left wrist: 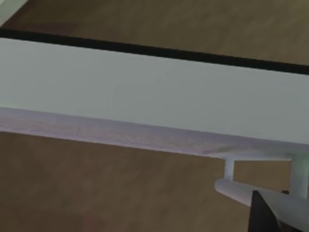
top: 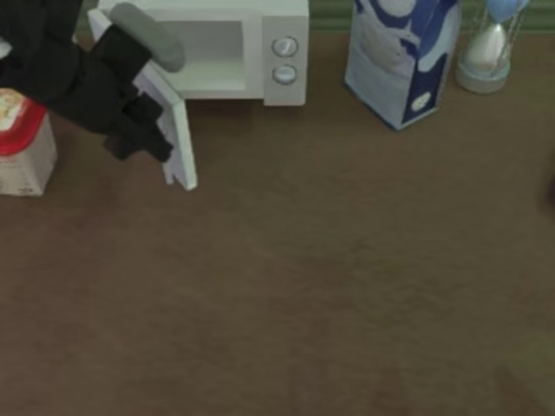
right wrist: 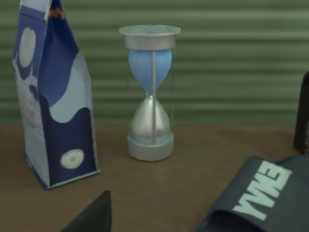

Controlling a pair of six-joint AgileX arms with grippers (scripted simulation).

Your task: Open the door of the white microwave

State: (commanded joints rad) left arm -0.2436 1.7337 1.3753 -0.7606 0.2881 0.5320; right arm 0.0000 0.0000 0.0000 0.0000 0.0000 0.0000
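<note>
**Microwave door swung wide, left gripper at its outer edge**

Here the white microwave (top: 251,52) is seen at the far edge of the table (top: 329,295), left of centre in the top view, with its two knobs stacked on the right panel and its cavity exposed. The door (top: 178,130) is swung out on its left hinge — it stands roughly square to the microwave's front, its free end pointing toward the near side of the table.

The left gripper (top: 147,143) is placed against the door's outer face near the free end, at the handle. In the left wrist view the door's edge (left wrist: 154,92) fills the frame, and a dark fingertip (left wrist: 263,212) is seen lying against the handle bar (left wrist: 241,191); whether the fingers are pinched on it cannot be told.

A red-lidded white tub (top: 22,143) is found just left of the left arm. A blue-and-white carton (top: 399,56) and an hourglass (top: 490,43) are set at the far right. In the right wrist view a dark slipper (right wrist: 260,198) is shown near the carton (right wrist: 55,96) and hourglass (right wrist: 150,92); the right gripper's state cannot be told.
</note>
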